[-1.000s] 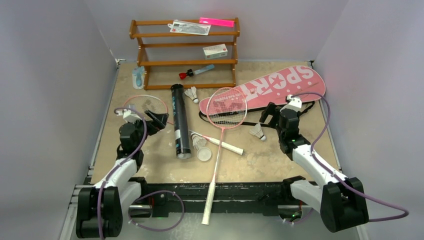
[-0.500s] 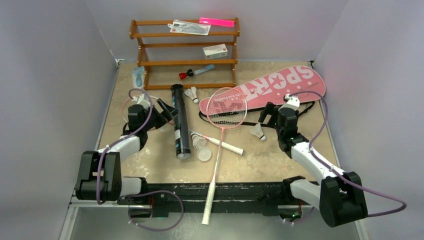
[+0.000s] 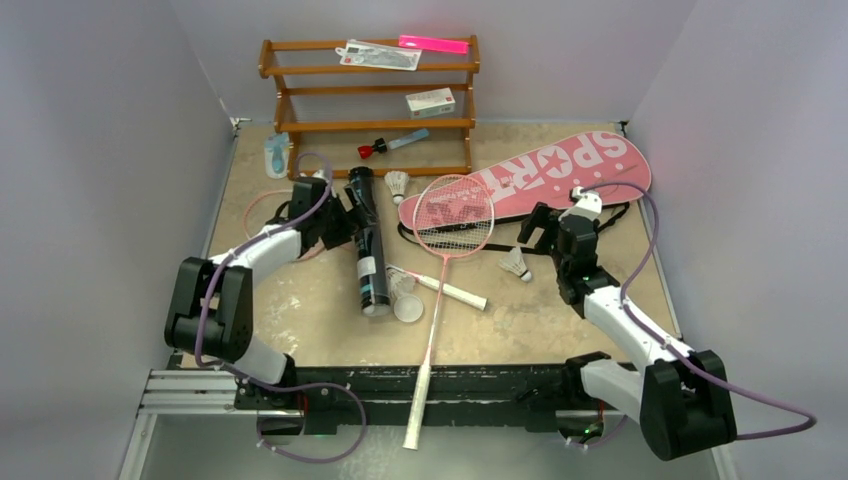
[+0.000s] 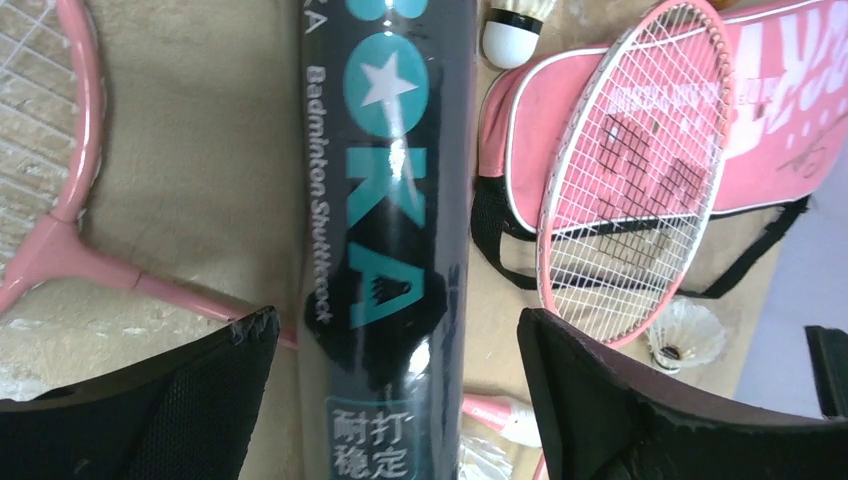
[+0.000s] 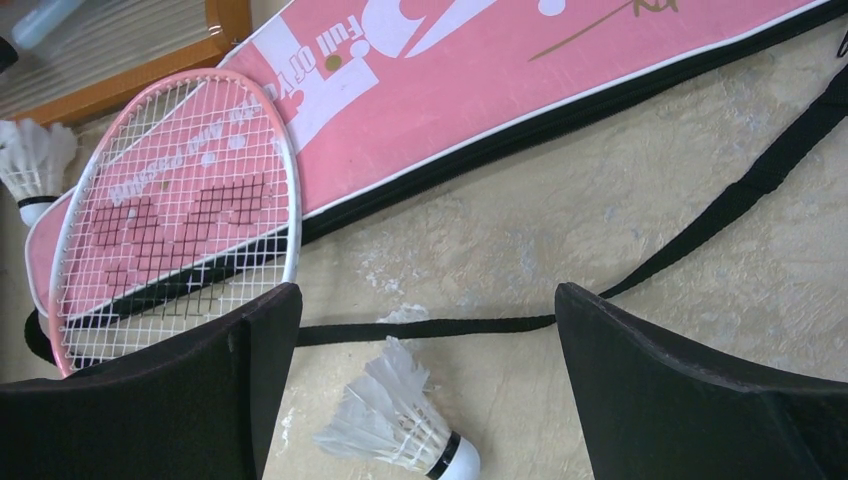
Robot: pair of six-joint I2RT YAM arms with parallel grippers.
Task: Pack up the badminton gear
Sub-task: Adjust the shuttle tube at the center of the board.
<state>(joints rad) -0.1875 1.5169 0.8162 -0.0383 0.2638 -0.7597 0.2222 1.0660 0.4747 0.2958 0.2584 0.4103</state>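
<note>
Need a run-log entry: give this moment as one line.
left gripper: open, astride black tube | right gripper: open, near shuttlecock | nothing held

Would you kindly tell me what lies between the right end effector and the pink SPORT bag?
In the right wrist view, a white shuttlecock and the bag's black strap lie on the table between the right end effector and the pink SPORT bag.

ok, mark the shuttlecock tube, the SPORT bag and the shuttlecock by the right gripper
shuttlecock tube (image 4: 385,200), left wrist view, on the teal lettering.
SPORT bag (image 3: 560,168), top view, on its printed face.
shuttlecock (image 5: 392,418), right wrist view, on the feathers.
</note>
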